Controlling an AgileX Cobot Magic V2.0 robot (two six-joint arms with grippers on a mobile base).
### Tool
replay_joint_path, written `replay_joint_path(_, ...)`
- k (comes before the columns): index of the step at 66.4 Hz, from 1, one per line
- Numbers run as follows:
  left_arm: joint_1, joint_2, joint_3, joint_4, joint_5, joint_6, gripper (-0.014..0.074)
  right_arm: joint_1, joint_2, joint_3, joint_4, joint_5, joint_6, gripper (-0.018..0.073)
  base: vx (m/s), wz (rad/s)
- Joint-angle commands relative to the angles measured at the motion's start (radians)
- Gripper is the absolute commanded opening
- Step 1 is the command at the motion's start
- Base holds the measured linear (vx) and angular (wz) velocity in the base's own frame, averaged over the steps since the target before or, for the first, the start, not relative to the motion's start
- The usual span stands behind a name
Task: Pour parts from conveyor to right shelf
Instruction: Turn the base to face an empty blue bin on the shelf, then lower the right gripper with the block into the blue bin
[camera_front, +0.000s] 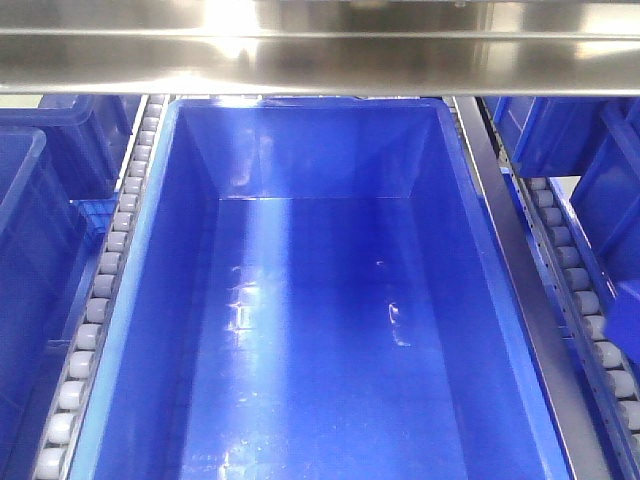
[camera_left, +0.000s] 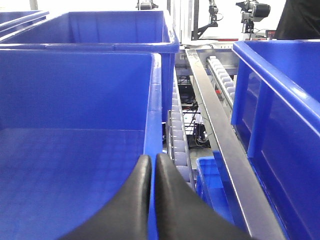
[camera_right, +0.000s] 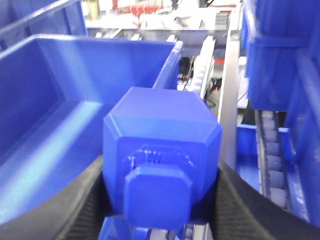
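The large blue bin (camera_front: 320, 300) fills the front view, resting between two roller tracks (camera_front: 100, 290) under a steel beam (camera_front: 320, 45), and its floor shows nothing in it. In the right wrist view the right gripper (camera_right: 160, 200) holds a small blue container (camera_right: 162, 165) clamped between its dark fingers (camera_right: 85, 200), beside the bin's near wall and above the track. Whether it holds parts cannot be told. The left gripper (camera_left: 152, 195) has its fingers pressed together over the rim of a bin wall (camera_left: 154, 115), apparently pinching it. Judged from here, the main risk is tipping the container while it sits off the bin's edge, so parts drop between the rollers; a loose grip could also let it twist. No brand, label or writing is readable anywhere.
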Motion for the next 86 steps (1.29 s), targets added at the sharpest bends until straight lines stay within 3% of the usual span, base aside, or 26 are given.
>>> replay_joint_path(1, -0.005, -0.013, -0.019, -0.006, -0.073, -0.008, -0.0006, -0.001, 0.094, -0.056, -0.006, -0.119, -0.011, -0.0001, 0.00, 0.00)
replay_joint_path(10, -0.005, -0.013, -0.019, -0.006, -0.073, -0.008, -0.0006, 0.016, 0.211, -0.133, 0.048, -0.141, -0.048, -0.0001, 0.00, 0.00)
replay_joint_path(22, -0.005, -0.013, -0.019, -0.006, -0.073, -0.008, -0.0006, 0.145, 0.389, -0.219, 0.088, -0.155, -0.167, 0.0000, 0.00, 0.00)
replay_joint_path(37, -0.005, -0.013, -0.019, -0.006, -0.073, -0.008, -0.0006, 0.247, 0.670, -0.349, 0.092, -0.155, -0.158, 0.0005, 0.00, 0.00)
replay_joint_path(61, -0.005, -0.013, -0.019, -0.006, -0.073, -0.008, -0.0006, 0.247, 1.084, -0.634, 0.292, -0.079, -0.158, 0.0006, 0.00, 0.00)
replay_joint_path(86, -0.005, -0.013, -0.019, -0.006, -0.073, -0.008, -0.0006, 0.247, 1.495, -0.989, 0.290, 0.272, -0.162, 0.0012, 0.00, 0.00)
